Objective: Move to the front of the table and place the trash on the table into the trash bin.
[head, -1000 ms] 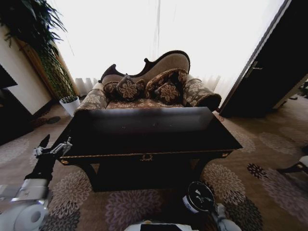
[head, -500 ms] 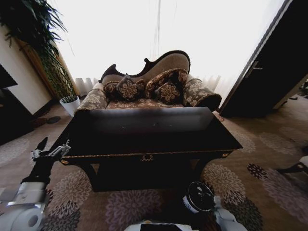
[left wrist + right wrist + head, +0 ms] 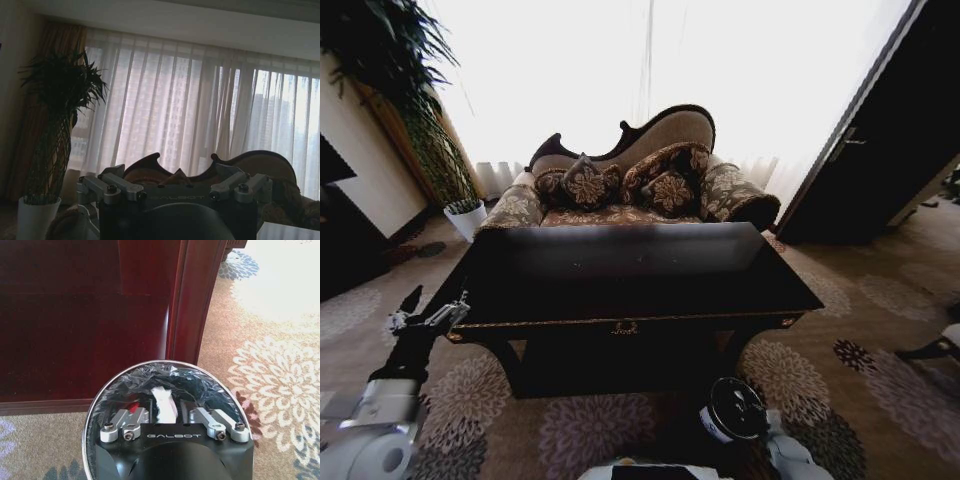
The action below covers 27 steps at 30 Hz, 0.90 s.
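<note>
We're parked at the front of the table (image 3: 620, 285). Left to right in the head view:

- Potted plant (image 3: 415, 110) at far left by the wall, white pot on the carpet.
- Left gripper (image 3: 425, 318) raised just off the table's left front corner, beside the gold edge trim, fingers spread apart, nothing between them. In the left wrist view the left gripper (image 3: 175, 187) points level toward the sofa and curtains, finger linkages splayed wide to both sides.
- Table centre: glossy dark top reflecting the window. Gold emblem (image 3: 625, 327) at front centre. Sofa (image 3: 630, 180) with patterned cushions directly behind the table.
- Trash bin (image 3: 734, 410) stands on the carpet below the table's front edge, right of centre, close to our base.
- Right gripper (image 3: 175, 422) sits directly above the bin's mouth in the right wrist view, fingers released and apart. Between and below them a white paper wad (image 3: 163, 405) lies inside the bin, on the black liner. A small red bit (image 3: 133, 406) is next to it; we can't tell what it is.
- Bin rim (image 3: 100, 395) stands just in front of a table leg (image 3: 192, 300).
- Dark door (image 3: 890, 130) at far right.
</note>
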{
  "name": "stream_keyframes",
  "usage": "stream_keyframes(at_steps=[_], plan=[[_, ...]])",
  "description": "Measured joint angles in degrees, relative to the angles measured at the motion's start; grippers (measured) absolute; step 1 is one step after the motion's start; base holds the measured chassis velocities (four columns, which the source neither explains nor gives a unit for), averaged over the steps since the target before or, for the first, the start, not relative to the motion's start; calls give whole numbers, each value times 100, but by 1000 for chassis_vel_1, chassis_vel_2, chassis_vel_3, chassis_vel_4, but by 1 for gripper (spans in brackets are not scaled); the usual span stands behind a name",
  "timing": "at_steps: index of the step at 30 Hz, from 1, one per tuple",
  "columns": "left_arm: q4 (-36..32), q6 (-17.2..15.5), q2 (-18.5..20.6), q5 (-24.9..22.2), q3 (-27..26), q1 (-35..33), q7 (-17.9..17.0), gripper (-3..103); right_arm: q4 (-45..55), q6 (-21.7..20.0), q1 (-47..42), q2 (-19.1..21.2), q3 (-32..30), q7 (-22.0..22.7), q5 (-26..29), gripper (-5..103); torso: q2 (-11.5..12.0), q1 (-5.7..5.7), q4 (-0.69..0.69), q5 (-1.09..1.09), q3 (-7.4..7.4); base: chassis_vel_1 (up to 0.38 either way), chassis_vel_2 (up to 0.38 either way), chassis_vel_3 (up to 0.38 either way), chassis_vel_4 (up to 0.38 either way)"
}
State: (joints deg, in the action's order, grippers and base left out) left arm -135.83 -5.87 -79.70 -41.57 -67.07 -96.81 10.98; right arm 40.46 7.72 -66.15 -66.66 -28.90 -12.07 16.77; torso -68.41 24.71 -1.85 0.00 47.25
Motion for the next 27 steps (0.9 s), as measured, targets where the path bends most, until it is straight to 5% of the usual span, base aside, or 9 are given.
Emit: stream_keyframes(at_steps=[10, 11, 14, 17, 27], plan=[[-23, 4, 28, -27, -12, -11, 1, 100, 310, -3, -182, 33, -159, -51, 190, 65, 0, 0, -1, 1, 0, 0, 0, 0, 0], [-23, 5, 44, -50, -27, -9, 1, 100, 515, -7, -282, 80, -193, -91, 360, 75, 0, 0, 1, 1, 0, 0, 0, 0, 0], [-23, 6, 56, -68, -36, -3, 1, 100, 615, -2, -339, 119, -214, -129, 391, 75, 0, 0, 1, 0, 0, 0, 0, 0, 0], [-24, 6, 60, -108, -18, 47, -3, 100, 1170, 84, -666, 334, -359, -240, 429, 96, 0, 0, 0, 0, 0, 0, 0, 0, 0], [-18, -1, 60, -153, 103, 172, -9, 100, 2435, 9, -1506, 569, -861, -253, 409, 100, 0, 0, 1, 1, -1, 0, 0, 0, 0]])
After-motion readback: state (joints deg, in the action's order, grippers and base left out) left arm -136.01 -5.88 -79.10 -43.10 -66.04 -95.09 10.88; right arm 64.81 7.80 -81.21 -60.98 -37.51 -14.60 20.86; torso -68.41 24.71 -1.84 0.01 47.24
